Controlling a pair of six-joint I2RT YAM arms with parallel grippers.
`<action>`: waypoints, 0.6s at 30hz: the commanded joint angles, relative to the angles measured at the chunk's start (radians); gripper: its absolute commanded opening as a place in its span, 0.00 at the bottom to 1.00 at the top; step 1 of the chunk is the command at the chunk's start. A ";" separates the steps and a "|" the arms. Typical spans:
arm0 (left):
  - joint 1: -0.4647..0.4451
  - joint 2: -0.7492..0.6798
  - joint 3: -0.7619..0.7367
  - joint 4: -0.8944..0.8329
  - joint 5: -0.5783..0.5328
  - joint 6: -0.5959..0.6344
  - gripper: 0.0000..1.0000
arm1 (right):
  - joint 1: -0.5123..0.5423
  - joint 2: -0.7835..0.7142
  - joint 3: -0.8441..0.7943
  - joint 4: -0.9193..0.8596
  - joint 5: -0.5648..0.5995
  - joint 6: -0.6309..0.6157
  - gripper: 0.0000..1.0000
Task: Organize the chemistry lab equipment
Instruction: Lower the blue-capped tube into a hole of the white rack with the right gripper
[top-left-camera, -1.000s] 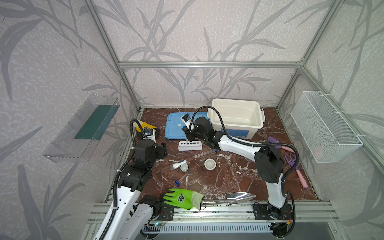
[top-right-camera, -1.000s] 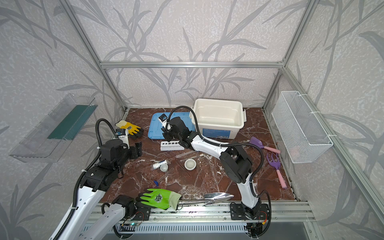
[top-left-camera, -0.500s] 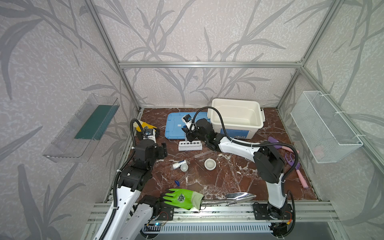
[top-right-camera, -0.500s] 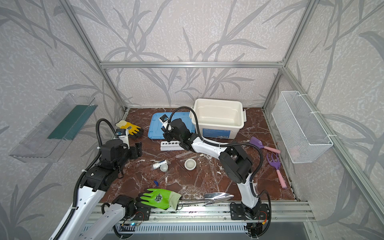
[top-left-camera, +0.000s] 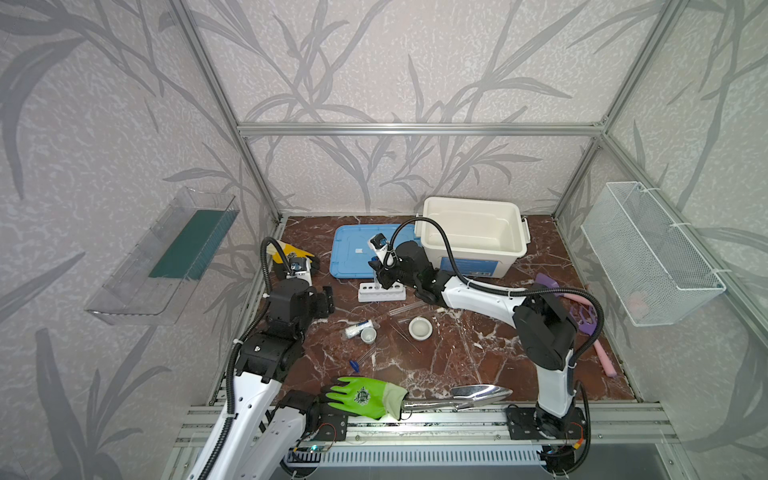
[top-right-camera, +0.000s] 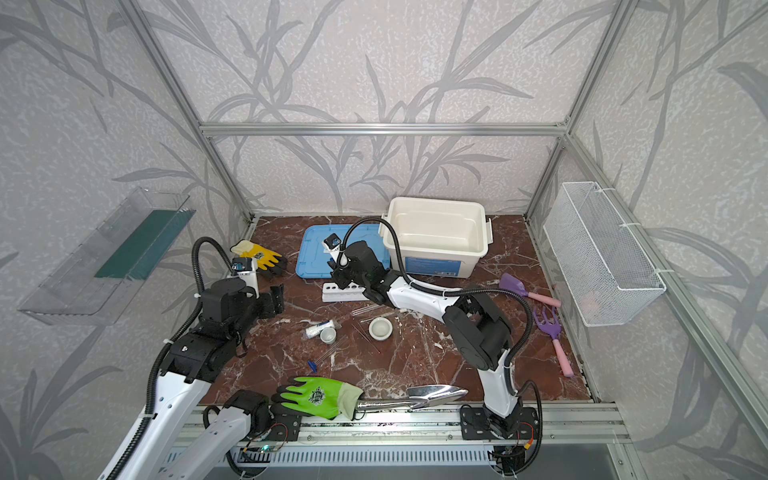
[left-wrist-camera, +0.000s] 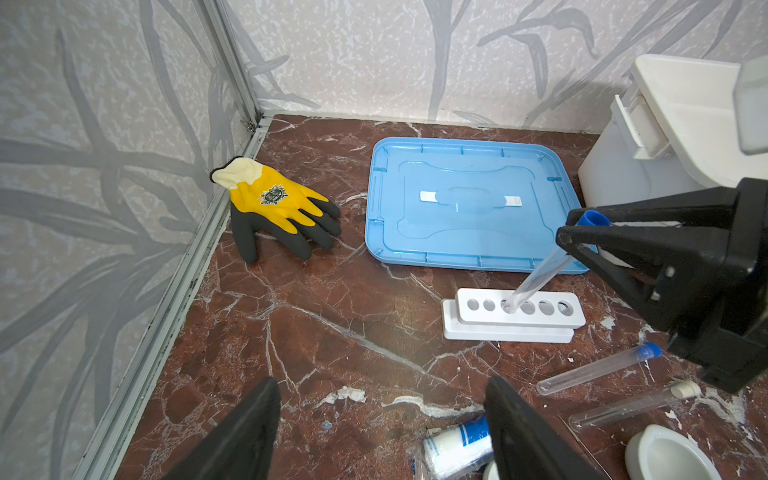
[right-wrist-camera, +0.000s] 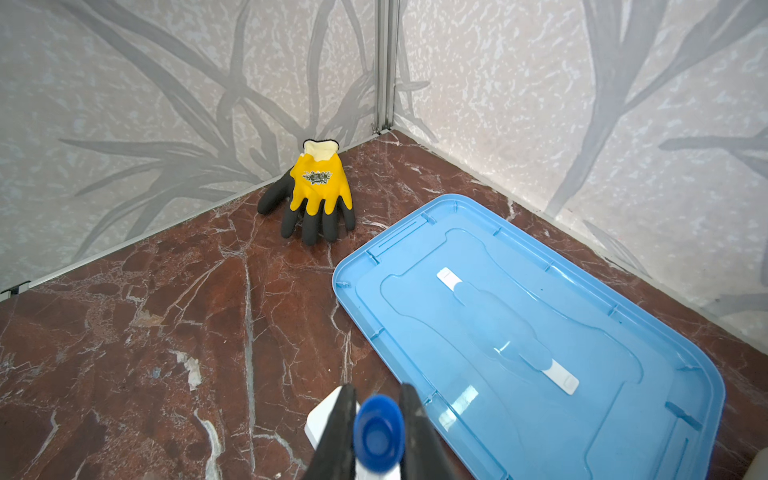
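There's the white six-hole rack just before the flat blue plastic lid, white plastic tub to the lid's right; small white bowl nearer front, small white cup left of it.

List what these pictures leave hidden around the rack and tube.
Test tube: right wrist view, body hidden under its own blue cap.
Rack: top right view, right gripper covers the tube's tip.
Bottle: left wrist view, cut by the frame edge and the left gripper.
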 joint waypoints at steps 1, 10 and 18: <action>0.006 -0.009 -0.010 -0.012 0.003 0.004 0.78 | 0.005 -0.011 -0.007 0.032 0.002 0.003 0.16; 0.007 0.001 -0.009 -0.009 0.007 0.009 0.78 | 0.005 0.025 -0.035 0.098 0.012 -0.010 0.15; 0.008 0.003 -0.011 -0.007 0.011 0.010 0.78 | 0.007 0.051 -0.056 0.139 0.019 -0.011 0.16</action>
